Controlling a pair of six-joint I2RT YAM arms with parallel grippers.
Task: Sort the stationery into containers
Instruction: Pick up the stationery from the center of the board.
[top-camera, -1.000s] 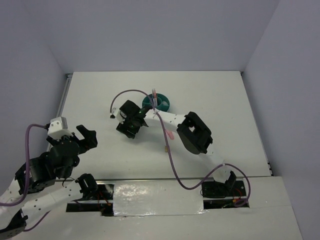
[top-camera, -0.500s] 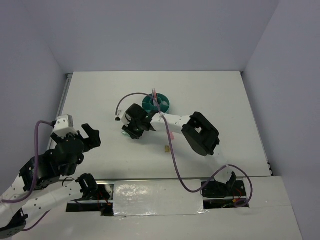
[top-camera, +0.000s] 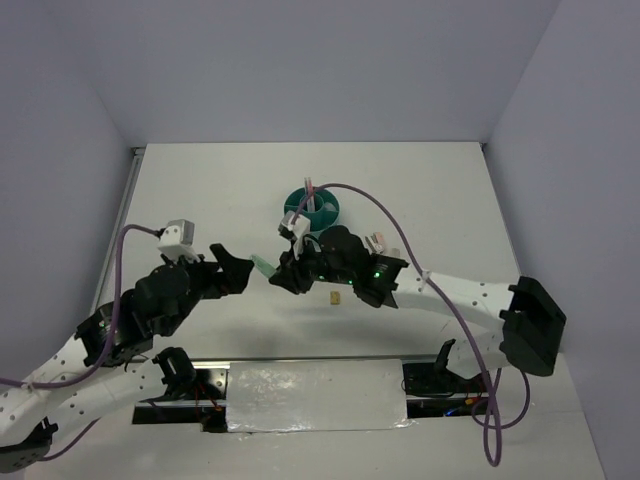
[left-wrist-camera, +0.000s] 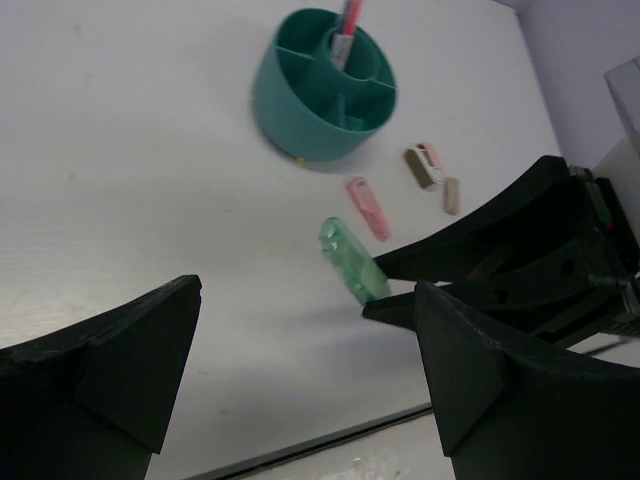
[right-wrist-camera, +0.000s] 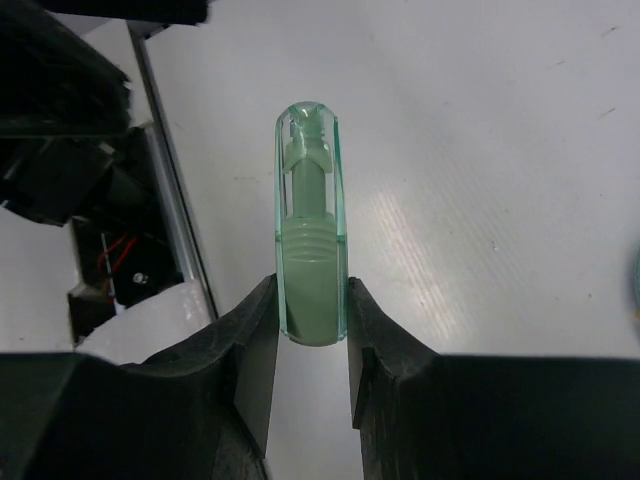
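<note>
The right gripper (right-wrist-camera: 311, 305) is clamped on the mint-green capsule (right-wrist-camera: 311, 230), its two dark fingers (right-wrist-camera: 250, 350) pinching the opaque lower end so that the clear, rounded end sticks straight out past the tips. From where I stand the capsule looks to be held up off the white table (top-camera: 200, 190), tilted, with a soft shadow on the surface beneath it. Its free end points towards the left gripper (left-wrist-camera: 305, 330), which stands close by with its jaws spread wide and nothing between them.

Further back sits the round teal organiser (left-wrist-camera: 300, 110), with a central cup and divided compartments around it. A pink-red pen (left-wrist-camera: 348, 20) stands upright in the central cup. On the table between the organiser and the right gripper lie the pink eraser (left-wrist-camera: 368, 208), a small pink-white and beige piece (left-wrist-camera: 425, 165) and a beige piece (left-wrist-camera: 451, 195) just beside it, all apart from the organiser. The tiny yellow block (top-camera: 336, 297) lies on the table near the right arm, well clear of the organiser.
</note>
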